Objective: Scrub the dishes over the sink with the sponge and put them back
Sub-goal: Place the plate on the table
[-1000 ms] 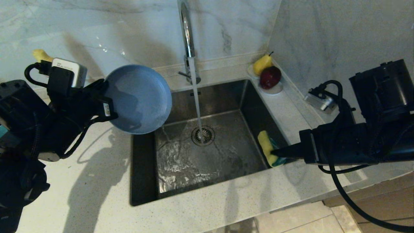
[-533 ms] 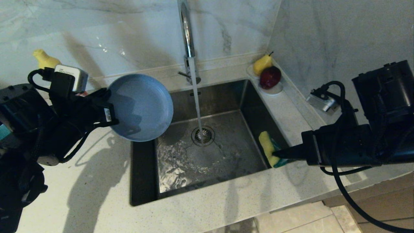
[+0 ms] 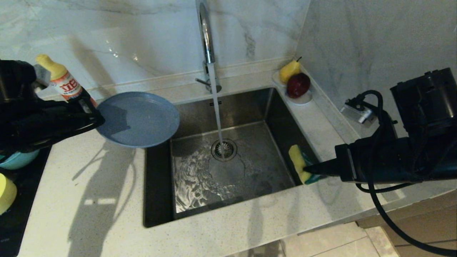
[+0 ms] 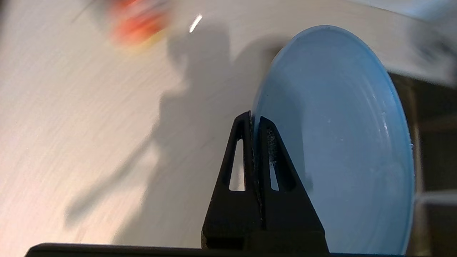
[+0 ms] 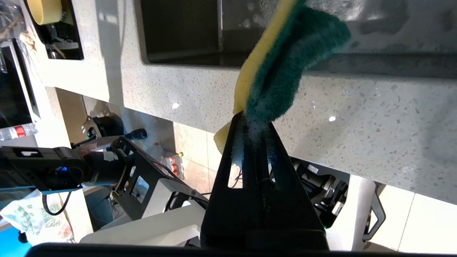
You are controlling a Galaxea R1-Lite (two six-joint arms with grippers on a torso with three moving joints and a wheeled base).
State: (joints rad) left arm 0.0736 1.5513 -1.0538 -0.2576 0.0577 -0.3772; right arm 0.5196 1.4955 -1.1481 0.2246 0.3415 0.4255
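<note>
Both grippers clamped, plate on the left, sponge on the right.

The left gripper (image 4: 254,123) is pinched tight on the rim of the plate (image 3: 137,119), holding it nearly level above the counter (image 3: 107,200), its far edge over the left rim of the sink (image 3: 221,157). The right gripper (image 5: 254,123) is closed hard on the sponge (image 3: 299,164), squashing it at the sink's right edge. Water runs from the faucet (image 3: 206,39) onto the drain (image 3: 224,149). A teal bowl (image 3: 18,160) and a yellow bowl (image 3: 7,192) sit at far left.

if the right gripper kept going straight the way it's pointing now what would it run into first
Probably the inside of the sink. The right gripper, shut on the sponge, points left and down into the sink. The basin looks nearest, though depth is unclear.
</note>
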